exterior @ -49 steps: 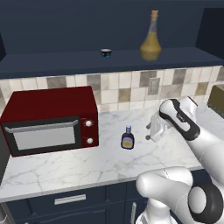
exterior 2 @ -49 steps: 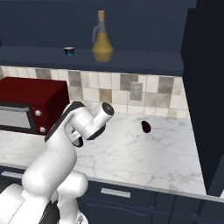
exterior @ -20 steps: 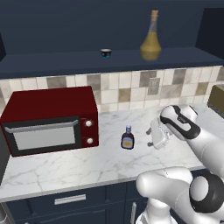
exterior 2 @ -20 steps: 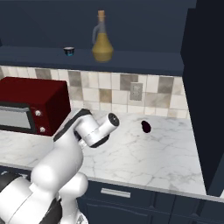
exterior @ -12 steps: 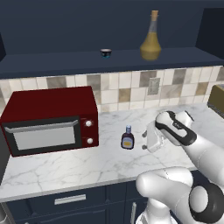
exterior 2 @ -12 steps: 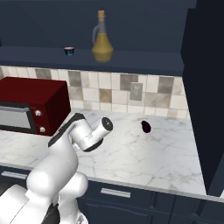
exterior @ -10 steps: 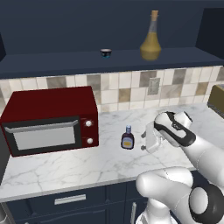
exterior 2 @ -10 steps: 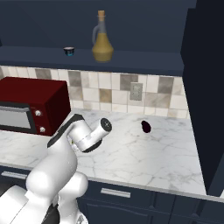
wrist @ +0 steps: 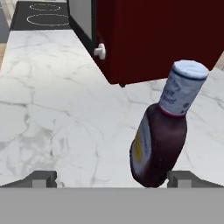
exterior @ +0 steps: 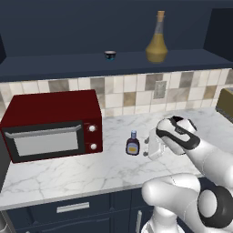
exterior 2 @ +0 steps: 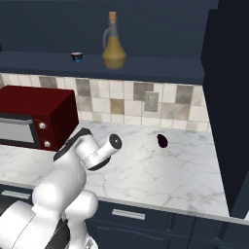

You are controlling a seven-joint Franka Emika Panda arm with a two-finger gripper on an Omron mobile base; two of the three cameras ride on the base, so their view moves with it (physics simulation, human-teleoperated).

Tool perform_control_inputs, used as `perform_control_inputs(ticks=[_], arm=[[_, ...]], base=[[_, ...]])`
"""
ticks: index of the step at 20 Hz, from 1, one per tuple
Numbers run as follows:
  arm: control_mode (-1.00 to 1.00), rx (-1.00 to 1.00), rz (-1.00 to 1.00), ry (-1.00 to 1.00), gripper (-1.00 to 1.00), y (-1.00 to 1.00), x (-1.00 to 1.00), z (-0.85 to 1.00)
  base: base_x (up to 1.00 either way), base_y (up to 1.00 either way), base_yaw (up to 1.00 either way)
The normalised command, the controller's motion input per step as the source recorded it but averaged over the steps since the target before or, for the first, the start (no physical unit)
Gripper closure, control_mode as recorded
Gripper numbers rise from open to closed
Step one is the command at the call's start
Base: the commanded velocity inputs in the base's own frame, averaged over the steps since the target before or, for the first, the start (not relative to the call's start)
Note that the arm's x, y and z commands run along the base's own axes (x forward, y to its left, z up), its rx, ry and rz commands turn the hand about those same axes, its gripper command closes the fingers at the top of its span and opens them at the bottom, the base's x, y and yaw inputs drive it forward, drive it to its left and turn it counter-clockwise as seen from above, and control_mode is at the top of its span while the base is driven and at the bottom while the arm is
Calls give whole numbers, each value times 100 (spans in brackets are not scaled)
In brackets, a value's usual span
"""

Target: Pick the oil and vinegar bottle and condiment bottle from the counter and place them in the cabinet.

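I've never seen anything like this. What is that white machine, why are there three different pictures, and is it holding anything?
The white machine is a robot arm in a computer-rendered kitchen. Two pictures come from cameras on its base, looking forward from its left and its right. The third comes from a camera on its hand.

At the arm's end sits a two-finger gripper. It is open and holds nothing. It is low over the counter, a white marble slab, and points at the condiment bottle, a small dark bottle with a pale cap. The hand view shows that bottle up close, nearer one fingertip than the other.

A red microwave stands on the counter. On the dark cabinet ledge above stand the oil and vinegar bottle, amber with a cork, and a tiny dark cup.
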Motion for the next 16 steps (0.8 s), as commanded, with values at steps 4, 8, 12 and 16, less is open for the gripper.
perform_control_inputs(ticks=[4, 8, 12, 16], arm=[[-100, 0, 0, 0, -100, 0, 29, -6], [-100, 0, 0, 0, -100, 0, 32, -9], [-100, 0, 0, 0, -100, 0, 31, -11], [-100, 2, 0, 0, -100, 0, 24, -14]], base=[[0, 0, 0], [0, 0, 0], [0, 0, 0], [0, 0, 0]])
